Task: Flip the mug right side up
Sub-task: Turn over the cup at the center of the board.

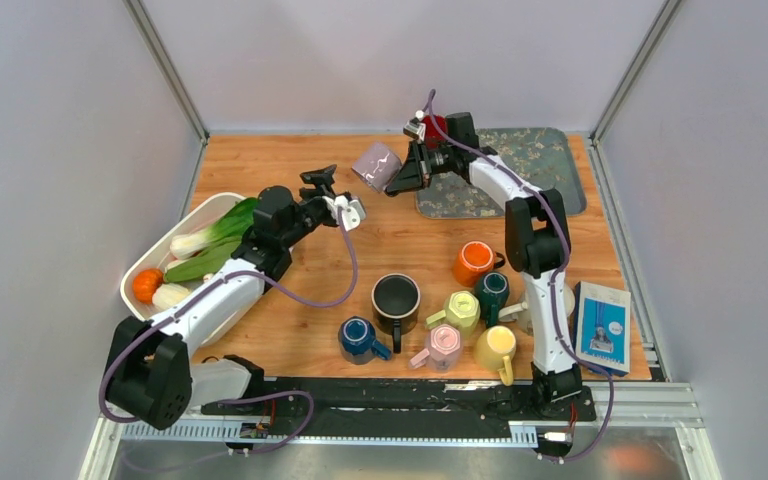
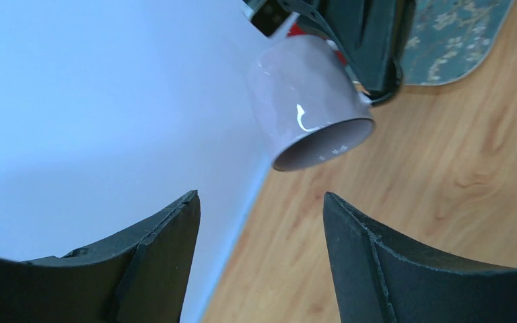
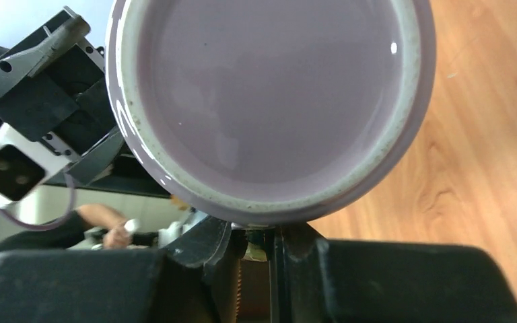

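1. From the top external view, the right gripper (image 1: pixel 405 175) is holding the mug (image 1: pixel 377 165) in the air above the far middle of the table (image 1: pixel 260 160), just beside the patterned mat (image 1: pixel 540 160). The mug is leaning on its side and is touching nothing below it. The left gripper (image 1: pixel 335 197) is pointing toward it from the near left, close but apart. A group of other mugs (image 1: pixel 460 310) is standing near the arm bases, and a white tray (image 1: pixel 195 215) with vegetables is lying at the left edge.

2. From the left wrist view, the two fingers (image 2: pixel 155 262) of the left gripper are standing wide apart with nothing between them. The mug is hanging ahead of them with its mouth facing down and toward this camera, so it is not yet right side up.

3. From the right wrist view, a round face of the mug is filling the picture; it is looking like the base, but I cannot tell this for sure. The right fingers (image 3: pixel 222 245) are pressing close together on the lower edge of the mug. This is probably the handle, though the part itself is hidden.

4. In my judgement, the step in hand is the turning of the lifted mug. The next move is calling for a handover: the left gripper closing on the mug, then the right gripper opening to let it go. The open left gripper may be preparing to take the body for a second grip.
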### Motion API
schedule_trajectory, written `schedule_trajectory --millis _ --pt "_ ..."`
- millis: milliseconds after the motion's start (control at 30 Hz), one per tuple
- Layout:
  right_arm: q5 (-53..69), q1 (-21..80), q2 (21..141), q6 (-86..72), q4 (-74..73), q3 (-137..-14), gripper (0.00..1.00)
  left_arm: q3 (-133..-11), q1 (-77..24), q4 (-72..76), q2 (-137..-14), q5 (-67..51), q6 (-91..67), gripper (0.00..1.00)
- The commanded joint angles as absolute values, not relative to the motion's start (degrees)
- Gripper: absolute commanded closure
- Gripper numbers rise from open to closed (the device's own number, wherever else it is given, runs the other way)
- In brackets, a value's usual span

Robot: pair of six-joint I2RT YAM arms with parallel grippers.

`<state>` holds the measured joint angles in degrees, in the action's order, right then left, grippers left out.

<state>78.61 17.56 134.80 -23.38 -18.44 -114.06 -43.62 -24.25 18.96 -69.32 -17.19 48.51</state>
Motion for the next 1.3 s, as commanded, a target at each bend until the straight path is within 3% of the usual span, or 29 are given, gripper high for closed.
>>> schedule_trajectory --millis 0,300,500,867,1133,1267 --pt "95.9 19.5 134.3 -46.6 4.3 -112.2 1.00 -43.1 -24.5 31.1 -71.9 -19.0 60.9 0.26" --pt "96.2 19.6 133.7 -52.6 7.6 -112.2 1.00 -44.0 -24.6 34.0 -77.0 -19.5 66.1 0.26" --pt "96.2 19.7 133.3 -51.6 -1.3 -113.9 1.00 -45.9 -24.6 40.3 -82.8 -16.6 67.4 0.27" --pt "96.2 19.7 132.0 -51.2 -5.8 -114.0 1.00 -47.7 -23.6 49.4 -89.4 -7.8 65.5 0.40" --pt "96.2 20.0 132.6 -51.3 -6.1 -114.8 1.00 -51.3 -23.5 39.4 -87.5 -13.0 54.4 0.64" --pt "96.1 20.1 132.6 -50.9 -6.2 -115.2 1.00 -52.4 -23.6 39.4 -87.4 -11.7 50.6 0.98"
